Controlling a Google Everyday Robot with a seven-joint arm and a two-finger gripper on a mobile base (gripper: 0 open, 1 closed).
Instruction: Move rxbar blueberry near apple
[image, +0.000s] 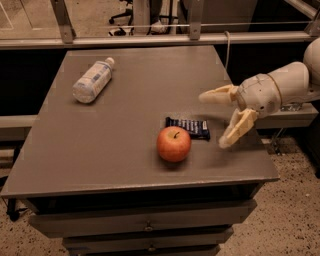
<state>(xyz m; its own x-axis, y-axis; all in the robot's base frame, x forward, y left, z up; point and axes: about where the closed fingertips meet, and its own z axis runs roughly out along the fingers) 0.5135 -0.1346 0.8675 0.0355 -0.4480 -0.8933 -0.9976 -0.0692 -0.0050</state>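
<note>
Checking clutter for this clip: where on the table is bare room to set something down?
Bare table: front left, between plastic bottle and apple; back right, behind the rxbar blueberry. Crowded: front right, where the bar lies behind the apple and the open tool hovers right of both.

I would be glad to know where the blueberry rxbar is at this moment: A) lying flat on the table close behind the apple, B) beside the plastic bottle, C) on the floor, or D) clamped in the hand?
A: the rxbar blueberry lies flat on the table close behind the apple, while the hand hangs open just to the bar's right, holding nothing.
</note>
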